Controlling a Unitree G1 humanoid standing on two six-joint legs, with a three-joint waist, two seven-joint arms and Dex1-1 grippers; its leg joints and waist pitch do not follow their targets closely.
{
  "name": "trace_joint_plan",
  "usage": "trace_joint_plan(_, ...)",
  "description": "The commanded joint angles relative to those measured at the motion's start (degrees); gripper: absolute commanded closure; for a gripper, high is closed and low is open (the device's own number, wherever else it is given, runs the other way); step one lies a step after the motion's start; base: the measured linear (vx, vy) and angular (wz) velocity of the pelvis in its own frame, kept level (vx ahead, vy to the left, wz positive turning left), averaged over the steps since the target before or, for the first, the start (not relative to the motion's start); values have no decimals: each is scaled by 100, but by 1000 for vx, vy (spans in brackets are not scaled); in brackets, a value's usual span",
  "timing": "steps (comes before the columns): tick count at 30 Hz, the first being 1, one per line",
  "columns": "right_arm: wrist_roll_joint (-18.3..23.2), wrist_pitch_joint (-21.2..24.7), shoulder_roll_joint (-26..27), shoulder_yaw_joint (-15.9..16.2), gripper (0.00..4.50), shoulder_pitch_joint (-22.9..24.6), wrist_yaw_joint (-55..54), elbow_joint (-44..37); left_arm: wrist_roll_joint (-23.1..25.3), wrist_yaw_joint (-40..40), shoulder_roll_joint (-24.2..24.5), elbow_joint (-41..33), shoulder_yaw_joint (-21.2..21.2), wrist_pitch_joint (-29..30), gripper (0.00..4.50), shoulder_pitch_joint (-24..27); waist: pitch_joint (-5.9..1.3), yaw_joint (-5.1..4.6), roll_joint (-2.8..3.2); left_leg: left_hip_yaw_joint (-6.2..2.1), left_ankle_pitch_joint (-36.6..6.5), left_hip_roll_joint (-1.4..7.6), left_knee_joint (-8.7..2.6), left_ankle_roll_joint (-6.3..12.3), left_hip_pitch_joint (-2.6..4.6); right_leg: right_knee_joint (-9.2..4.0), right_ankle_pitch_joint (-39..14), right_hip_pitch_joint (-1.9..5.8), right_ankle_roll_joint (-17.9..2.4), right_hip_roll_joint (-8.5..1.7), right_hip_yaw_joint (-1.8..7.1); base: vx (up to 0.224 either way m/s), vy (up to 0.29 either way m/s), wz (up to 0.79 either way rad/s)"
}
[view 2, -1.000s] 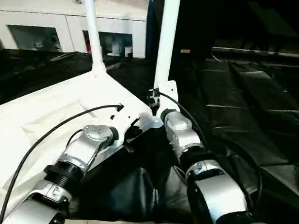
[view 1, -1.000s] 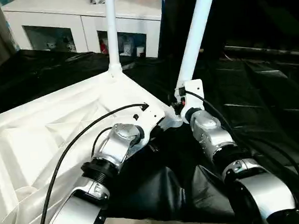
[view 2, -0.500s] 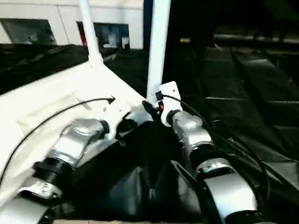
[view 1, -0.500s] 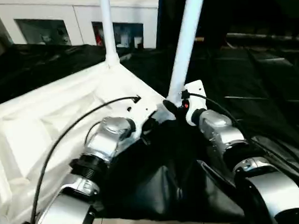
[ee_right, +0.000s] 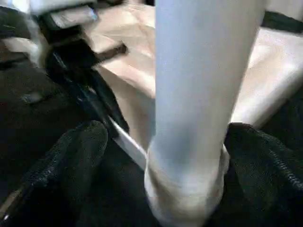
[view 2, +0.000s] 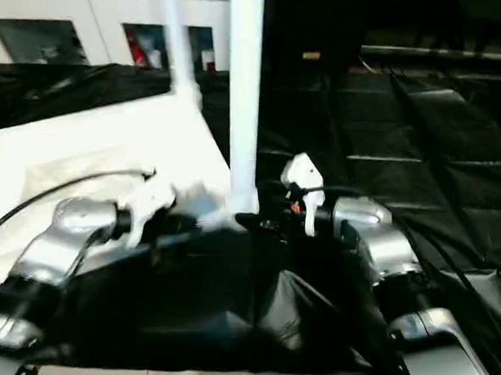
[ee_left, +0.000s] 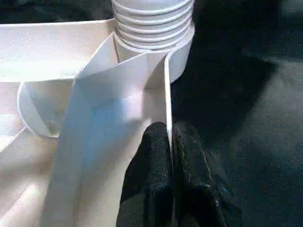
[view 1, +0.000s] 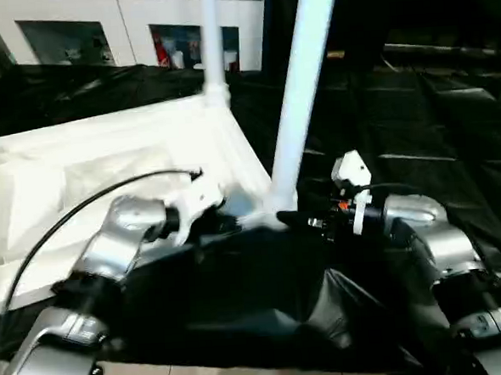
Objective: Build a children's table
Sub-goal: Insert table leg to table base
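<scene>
1. The table top (view 1: 104, 154) lies underside up on the black sheet (view 1: 450, 116), as before.
2. Two legs stand in its corner sockets; the near leg (view 1: 299, 82) now stands free.
3. The right gripper (ee_right: 156, 142) has let go of it, fingers (ee_right: 78, 146) wide apart on either side.
4. The left gripper (ee_left: 170, 142) stays pinched on the top's thin rim.

Two legs (view 1: 300, 99) standing on tabletop (view 1: 104, 162), cabinet (view 1: 121, 25) behind
</scene>
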Motion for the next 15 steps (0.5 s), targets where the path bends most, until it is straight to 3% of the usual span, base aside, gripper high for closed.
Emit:
trace_joint_plan(1,59,120,-111,93,14,132,184,-207,-82,-353,44,-71,-190,-53,450,145,-357,28,21,-91,-918,325,-310,308,177,-317,-164,260,-1419,-424,282,0,0,0)
trace_joint_plan(5,-25,245,-244,297,14,338,448,-514,-287,-811,190,-290,-194,45,450,278,-375,65,-16,-75,-649,284,-266,355,140,-259,196,283,-1433,-421,287,0,0,0)
trace_joint_plan(8,-51,284,-273,345,14,354,495,-574,-213,-770,199,-210,-178,-4,450,269,-374,96,-32,-70,-650,275,-243,397,133,-259,115,277,-1400,-433,296,0,0,0)
trace_joint_plan(13,-206,185,-240,380,14,259,388,-348,-230,-774,218,-205,-168,-21,450,261,-380,86,-49,-86,-727,269,-235,309,137,-264,-203,272,-1334,-434,296,0,0,0)
trace_joint_plan(15,-265,145,-224,402,41,228,340,-274,-234,-777,224,-225,-166,-15,450,266,-397,90,-60,-85,-634,264,-218,329,133,-239,-75,283,-1346,-435,297,0,0,0)
